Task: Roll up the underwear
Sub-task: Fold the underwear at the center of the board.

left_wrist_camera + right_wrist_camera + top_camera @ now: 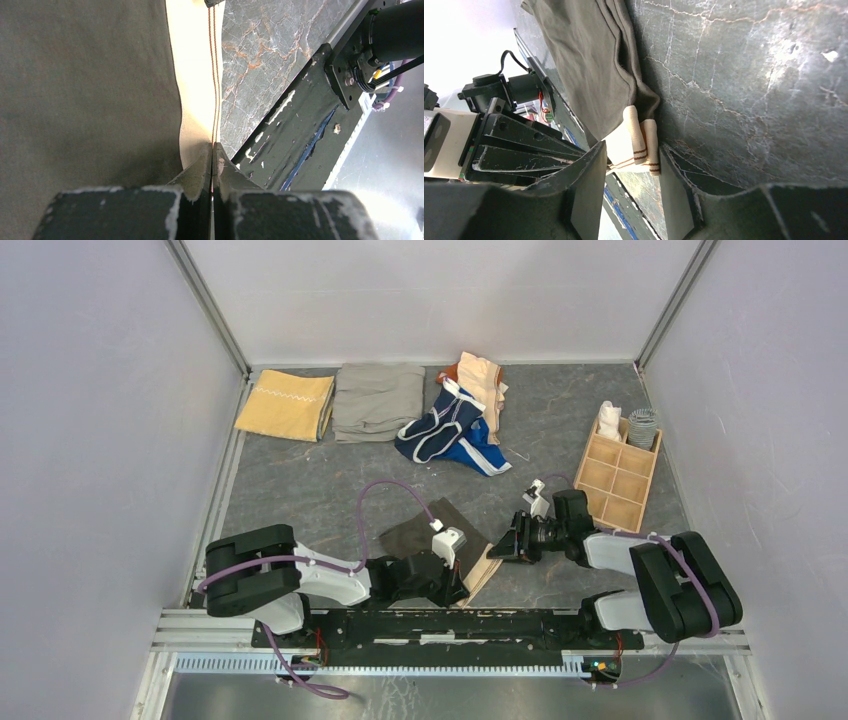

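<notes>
Limp, dark grey-brown briefs (428, 528) on the near tabletop (300, 490): left tool (213, 147) pinches their firmer tan waistband (197, 75), likely the best hold; right tool (631, 152) straddles it, unclenched.

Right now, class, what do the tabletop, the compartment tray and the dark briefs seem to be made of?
Tabletop: marble-look surface, possibly printed; pale and rust veins, slight sheen. Compartment tray: pale bare-looking wood, thin dividers. Dark briefs: soft matte fabric, creased; tan waistband probably elastic, with red stitched lines.
</notes>
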`<state>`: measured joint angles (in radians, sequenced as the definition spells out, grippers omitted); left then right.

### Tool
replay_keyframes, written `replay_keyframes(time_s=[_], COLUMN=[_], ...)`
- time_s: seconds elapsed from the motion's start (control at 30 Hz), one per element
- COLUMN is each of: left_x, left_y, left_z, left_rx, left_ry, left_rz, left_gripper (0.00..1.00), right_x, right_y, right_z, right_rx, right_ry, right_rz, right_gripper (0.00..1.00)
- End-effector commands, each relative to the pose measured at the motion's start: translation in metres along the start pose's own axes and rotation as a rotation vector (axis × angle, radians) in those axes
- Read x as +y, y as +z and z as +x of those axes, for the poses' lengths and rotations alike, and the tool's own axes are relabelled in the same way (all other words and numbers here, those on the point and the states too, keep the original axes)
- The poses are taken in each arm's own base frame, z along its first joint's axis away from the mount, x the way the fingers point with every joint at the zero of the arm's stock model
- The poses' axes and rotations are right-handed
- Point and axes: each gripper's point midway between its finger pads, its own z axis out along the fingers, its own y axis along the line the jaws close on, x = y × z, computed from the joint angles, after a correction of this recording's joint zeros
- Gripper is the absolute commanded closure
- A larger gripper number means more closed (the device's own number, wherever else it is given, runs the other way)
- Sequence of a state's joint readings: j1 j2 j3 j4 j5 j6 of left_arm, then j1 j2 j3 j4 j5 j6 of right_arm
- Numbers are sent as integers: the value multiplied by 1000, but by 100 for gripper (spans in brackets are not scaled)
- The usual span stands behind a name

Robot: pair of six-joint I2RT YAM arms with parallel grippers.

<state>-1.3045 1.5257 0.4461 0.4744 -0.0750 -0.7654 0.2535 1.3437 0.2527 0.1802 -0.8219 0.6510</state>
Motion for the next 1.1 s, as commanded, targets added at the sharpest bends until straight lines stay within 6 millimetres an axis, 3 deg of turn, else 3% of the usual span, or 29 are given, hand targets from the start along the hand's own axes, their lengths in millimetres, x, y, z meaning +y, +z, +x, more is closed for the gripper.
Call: replay_keyframes(time_s=[0.0, 0.2, 0.4, 0.53, 0.83, 0.97, 1.07], left_x=[27, 27, 26, 26, 27, 23, 13], left_y=[-1, -2, -2, -3, -3, -4, -7], left_z=[30, 31, 32, 33, 33, 30, 17], left_rx=[104, 103, 109, 112, 113, 100, 64], left_ry=[39, 38, 38, 40, 39, 33, 19], left_rz=[-90, -90, -85, -82, -82, -72, -47], left_gripper=[98, 98, 98, 98, 98, 98, 98], right_x=[-59, -62, -64, -63, -66, -63, -61], right_y=[0, -1, 0, 1, 1, 1, -1], right_z=[13, 9, 7, 5, 3, -1, -11], right_rx=[-31, -50, -63, -72, -72, -89, -116], right_ry=[42, 36, 42, 45, 38, 16, -27], right_rz=[262, 279, 287, 283, 294, 286, 292], right_gripper=[52, 62, 55, 56, 74, 92, 100])
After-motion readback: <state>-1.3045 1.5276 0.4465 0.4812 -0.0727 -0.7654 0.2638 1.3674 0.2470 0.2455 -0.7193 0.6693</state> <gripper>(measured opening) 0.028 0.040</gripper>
